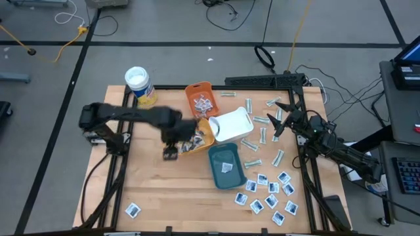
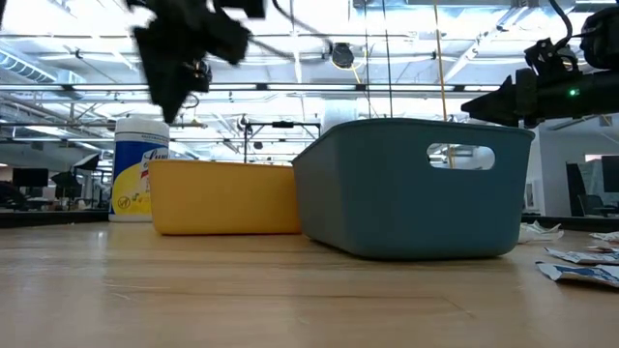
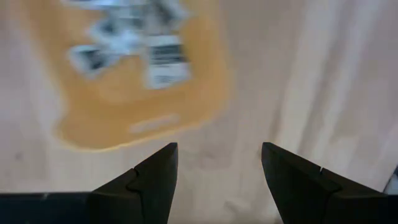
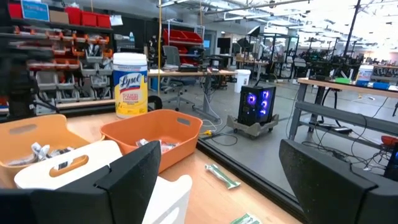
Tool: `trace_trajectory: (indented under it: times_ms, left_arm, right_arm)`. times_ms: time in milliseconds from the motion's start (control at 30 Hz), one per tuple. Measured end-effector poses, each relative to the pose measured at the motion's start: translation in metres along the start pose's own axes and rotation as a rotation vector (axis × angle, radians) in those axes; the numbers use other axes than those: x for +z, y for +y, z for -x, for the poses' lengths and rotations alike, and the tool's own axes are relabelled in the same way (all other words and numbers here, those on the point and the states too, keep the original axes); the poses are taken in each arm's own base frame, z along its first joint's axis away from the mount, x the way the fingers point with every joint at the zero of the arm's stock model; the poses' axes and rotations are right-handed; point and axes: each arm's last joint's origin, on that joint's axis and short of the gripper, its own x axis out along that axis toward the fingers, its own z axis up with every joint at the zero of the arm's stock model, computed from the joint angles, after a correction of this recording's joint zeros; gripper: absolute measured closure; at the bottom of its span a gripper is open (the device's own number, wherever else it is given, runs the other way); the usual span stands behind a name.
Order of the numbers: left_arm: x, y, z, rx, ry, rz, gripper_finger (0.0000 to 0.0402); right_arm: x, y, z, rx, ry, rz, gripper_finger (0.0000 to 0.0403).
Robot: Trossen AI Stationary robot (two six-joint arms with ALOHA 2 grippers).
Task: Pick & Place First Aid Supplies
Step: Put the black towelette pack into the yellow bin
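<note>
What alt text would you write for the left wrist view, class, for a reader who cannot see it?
The left gripper hangs open and empty above bare wooden table, its two dark fingers apart. Just beyond lies the blurred yellow-orange tray holding several white packets.

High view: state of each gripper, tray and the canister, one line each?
left gripper: open, empty, above the table beside the yellow tray
right gripper: open, empty, over the strips at the table's right
yellow tray: holds several packets
orange tray: holds packets
white tray: contents not visible
teal tray: one sachet inside
canister: upright, lid on
</note>
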Motion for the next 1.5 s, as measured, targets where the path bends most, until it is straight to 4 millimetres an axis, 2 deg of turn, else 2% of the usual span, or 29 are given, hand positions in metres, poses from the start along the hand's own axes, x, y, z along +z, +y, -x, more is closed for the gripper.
trace_trajectory:
  times_ms: [167, 400, 500, 633, 767, 900, 1133, 1367, 1500]
  left_arm:
    - [-0.033, -0.06, -0.02, 0.011, 0.03, -0.261, 0.0167]
    - [-0.09, -0.13, -0.052, 0.053, 0.139, -0.513, 0.0167]
    - [-0.114, -0.155, -0.061, 0.065, 0.151, -0.58, 0.0167]
    - [-0.141, -0.178, -0.07, 0.068, 0.145, -0.63, 0.0167]
    - [-0.163, -0.194, -0.076, 0.061, 0.135, -0.654, 0.0167]
    - [-0.175, -0.202, -0.078, 0.049, 0.123, -0.667, 0.0167]
    - [-0.171, -0.213, -0.1, 0.096, 0.136, -0.631, 0.0167]
    - [-0.167, -0.227, -0.133, 0.054, 0.103, -0.644, 0.0167]
    - [-0.165, -0.227, -0.151, 0.053, 0.103, -0.625, 0.0167]
  right_arm:
    - [0.0, 0.0, 0.0, 0.001, 0.004, 0.001, 0.008]
    - [0.0, 0.0, 0.0, 0.0, 0.002, 0.0, 0.008]
    - [0.0, 0.0, 0.0, 0.0, 0.003, 0.001, 0.008]
    - [0.0, 0.0, 0.0, 0.0, 0.003, 0.0, 0.008]
    - [0.0, 0.0, 0.0, 0.0, 0.003, 0.0, 0.008]
    - [0.0, 0.0, 0.0, 0.0, 0.003, 0.0, 0.008]
    - [0.0, 0.0, 0.0, 0.0, 0.003, 0.0, 0.008]
    - [0.0, 0.0, 0.0, 0.0, 0.003, 0.0, 0.008]
    - [0.0, 0.0, 0.0, 0.0, 0.003, 0.001, 0.008]
